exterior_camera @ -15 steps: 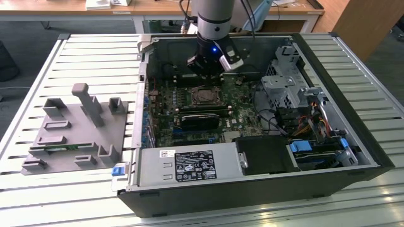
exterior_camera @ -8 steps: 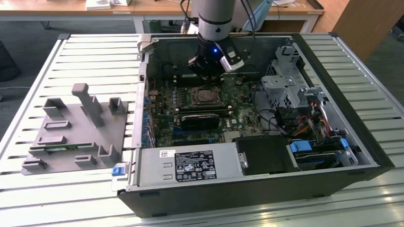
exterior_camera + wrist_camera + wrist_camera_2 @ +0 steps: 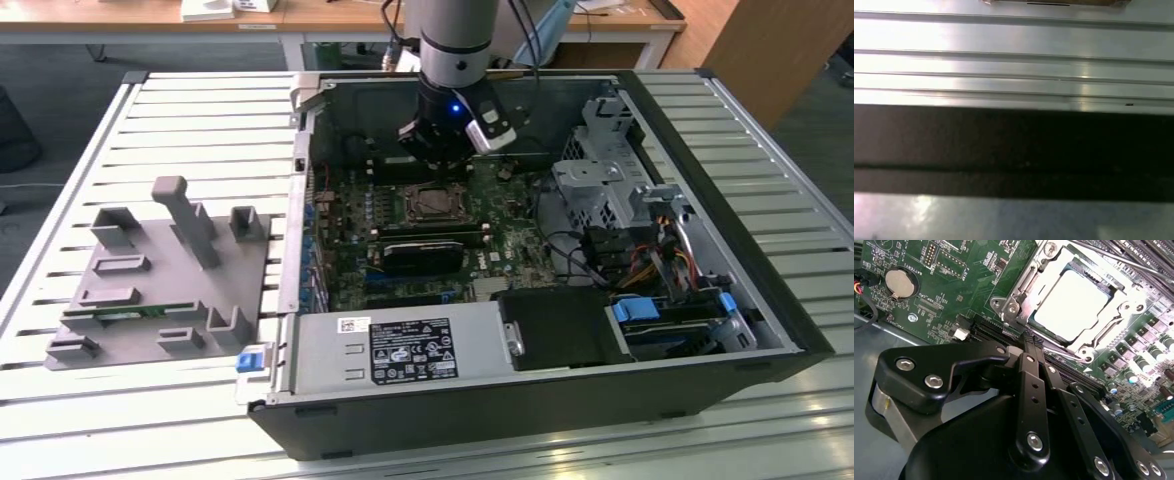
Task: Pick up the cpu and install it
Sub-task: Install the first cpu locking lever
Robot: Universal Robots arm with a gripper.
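The cpu [image 3: 1071, 305], a shiny square chip, lies flat in the socket on the green motherboard [image 3: 969, 285], with a metal retaining frame [image 3: 1019, 295] around it. In the exterior view the cpu [image 3: 430, 205] sits in the middle of the open computer case [image 3: 747, 300]. My gripper [image 3: 435, 168] hangs just above and behind the socket. In the second wrist view the gripper [image 3: 1030, 340] has its black fingers [image 3: 1026, 385] pressed together with nothing between them, a short way off the socket's edge.
A black block [image 3: 420, 252] lies on the board in front of the socket. The power supply [image 3: 400, 350] and drive cage [image 3: 601, 185] crowd the case. A grey fixture [image 3: 154, 290] holding a green memory stick [image 3: 127, 312] stands on the slatted table [image 3: 1014, 65].
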